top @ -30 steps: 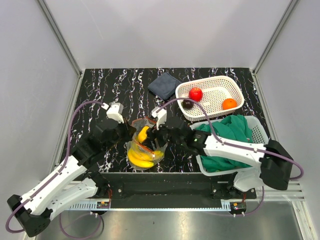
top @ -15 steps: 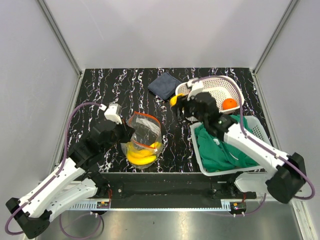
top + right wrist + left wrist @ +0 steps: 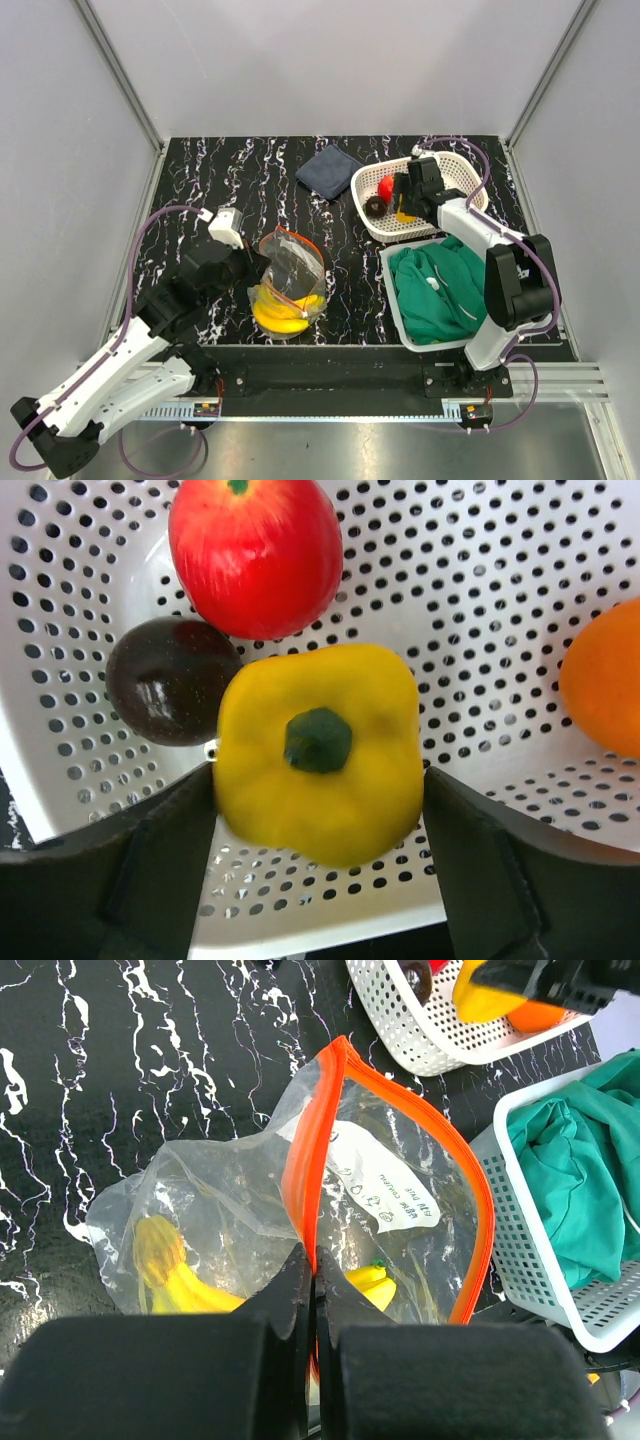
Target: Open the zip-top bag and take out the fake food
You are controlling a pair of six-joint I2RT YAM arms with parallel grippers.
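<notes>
**Zip-top bag** (image 3: 288,280): stands near the middle of the tabletop's (image 3: 220,180) near edge. Its mouth is open and faces up, and the orange zip strip is spread into a loop. It looks propped this way so the contents can be reached from above.

**Left gripper** (image 3: 310,1275): jaws are closed flat on the near side of the zip strip, pinching one lip of the bag. This hold appears to keep the mouth open and the pouch steady.

**Fake food, still bagged**: bananas (image 3: 185,1285) lie at the bottom of the bag, directly below and just beyond the left gripper. A second yellow piece shows on the other side of the strip.

**Right gripper** (image 3: 318,810): hangs over the white basket (image 3: 460,170) at the far right corner, well apart from the bag. Its fingers are opening on both sides of the yellow pepper (image 3: 318,750), which sits square between them just above the basket floor. I judge it is about to be dropped off.

**Fake food, already out**: apple (image 3: 255,550), dark round fruit (image 3: 170,680) and orange (image 3: 605,695) rest in the same basket, close around the pepper.

**Other items**: green cloth (image 3: 430,290) in a second basket (image 3: 392,300) by the near right corner. Dark blue cloth (image 3: 328,170) near the far edge.
</notes>
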